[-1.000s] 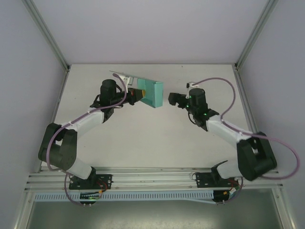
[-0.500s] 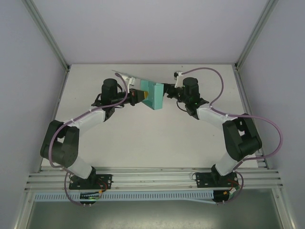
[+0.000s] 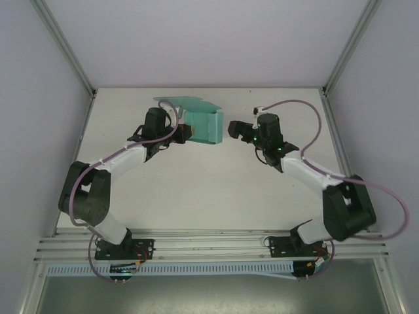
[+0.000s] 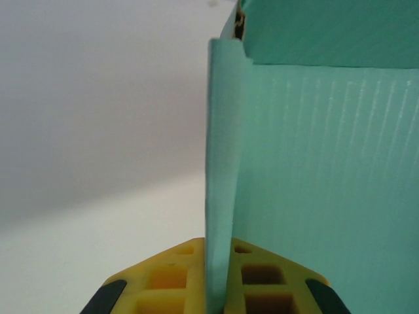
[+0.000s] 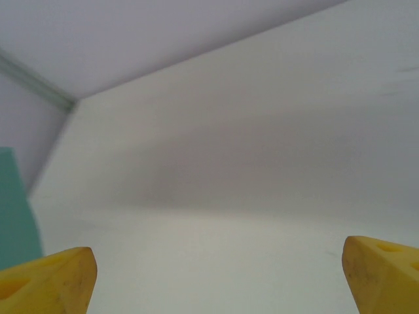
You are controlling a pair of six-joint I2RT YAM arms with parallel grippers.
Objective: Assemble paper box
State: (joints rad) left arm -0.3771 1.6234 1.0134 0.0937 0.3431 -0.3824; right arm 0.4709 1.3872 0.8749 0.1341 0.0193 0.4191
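The teal-green paper box point(image 3: 203, 124) is held above the back middle of the table, partly folded, with a flap point(image 3: 186, 103) spreading up and to the left. My left gripper point(image 3: 185, 131) is shut on the box's left wall. In the left wrist view that wall point(image 4: 222, 196) stands edge-on between the yellow fingers point(image 4: 167, 278), and a wide ribbed panel point(image 4: 327, 176) stretches to the right. My right gripper point(image 3: 232, 130) hovers open just right of the box, apart from it. In the right wrist view its yellow fingertips point(image 5: 49, 281) are spread wide, and a strip of the box point(image 5: 14, 209) sits at the left edge.
The white table point(image 3: 209, 190) is bordered by metal frame posts point(image 3: 65, 49) at the back corners and pale walls on the sides. A rail point(image 3: 209, 242) carrying both arm bases runs along the near edge.
The left gripper turned the box so it lies more squarely and its flap spread at the back. The right gripper came in close to the box, then drew back slightly to the right.
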